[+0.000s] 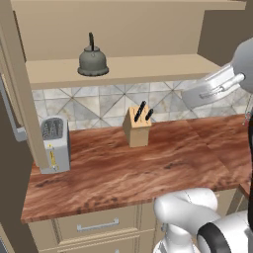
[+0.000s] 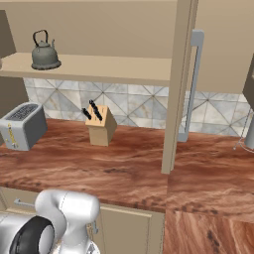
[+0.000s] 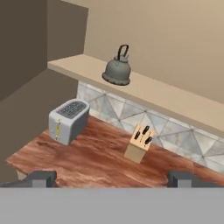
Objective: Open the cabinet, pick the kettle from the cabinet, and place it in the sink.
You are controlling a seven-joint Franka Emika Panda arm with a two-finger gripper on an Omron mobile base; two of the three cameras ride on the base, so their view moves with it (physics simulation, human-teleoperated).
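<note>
The cabinet (image 1: pixel 123 71) stands open, and its right door (image 2: pixel 177 84) is swung out edge-on with its grey bar handle (image 2: pixel 194 84). The grey kettle (image 1: pixel 92 62) (image 2: pixel 44 53) (image 3: pixel 117 70) sits upright on the cabinet's bottom board, towards the left. In the hand view my gripper (image 3: pixel 113 179) is open, fingertips (image 3: pixel 41 177) far apart with nothing between them. It hovers over the counter's front, well short of the kettle and to its right. The sink is out of view.
On the wood-grain counter (image 1: pixel 148 168) stand a grey toaster (image 1: pixel 54 143) (image 3: pixel 68 120) at the left and a knife block (image 1: pixel 137 126) (image 3: pixel 140 144) by the tiled wall under the cabinet. Drawer fronts (image 1: pixel 96 225) run below the counter's edge.
</note>
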